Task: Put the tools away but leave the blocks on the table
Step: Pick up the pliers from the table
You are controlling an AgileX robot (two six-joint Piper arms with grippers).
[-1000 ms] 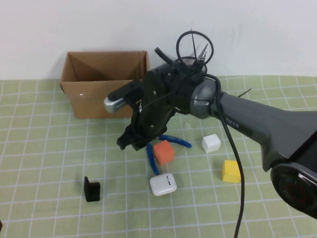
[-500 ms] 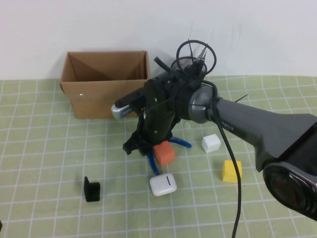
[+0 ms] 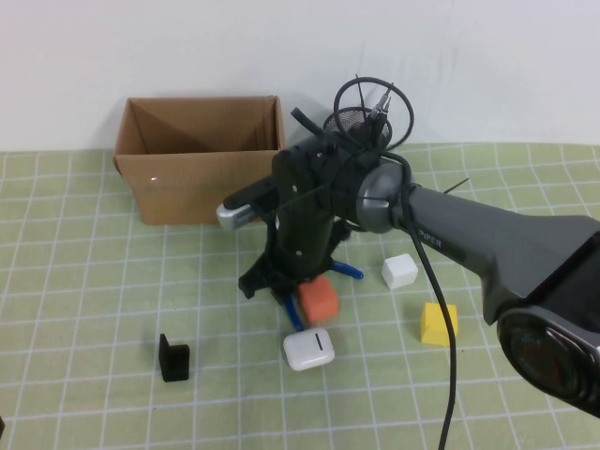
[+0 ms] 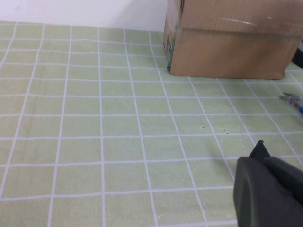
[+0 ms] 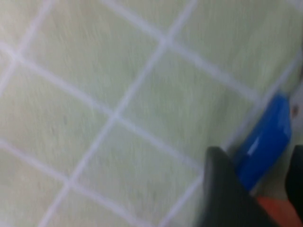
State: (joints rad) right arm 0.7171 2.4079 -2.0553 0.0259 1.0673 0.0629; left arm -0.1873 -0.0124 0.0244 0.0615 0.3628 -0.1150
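Note:
The blue-handled pliers [image 3: 344, 270] lie on the green grid mat [image 3: 94, 281], mostly under my right arm. My right gripper [image 3: 281, 284] is down at them and open, its fingers either side of one blue handle [image 5: 266, 142] in the right wrist view. The orange block [image 3: 318, 298] touches the pliers beside the gripper and shows as an orange patch [image 5: 279, 213]. The white block [image 3: 399, 271] and yellow block [image 3: 437, 322] sit further right. Thin dark tools [image 3: 379, 101] stick out of a black mesh cup [image 3: 361, 120]. My left gripper [image 4: 265, 194] is shut and empty, well above the mat.
An open cardboard box [image 3: 202, 155] stands at the back left, also in the left wrist view [image 4: 227, 42]. A white earbud case [image 3: 308, 349] lies just in front of the orange block. A small black L-shaped bracket [image 3: 173, 358] stands at the front left.
My right gripper has come down and moved right onto the pliers. The orange block has shifted slightly toward the front right. The left arm has not moved.

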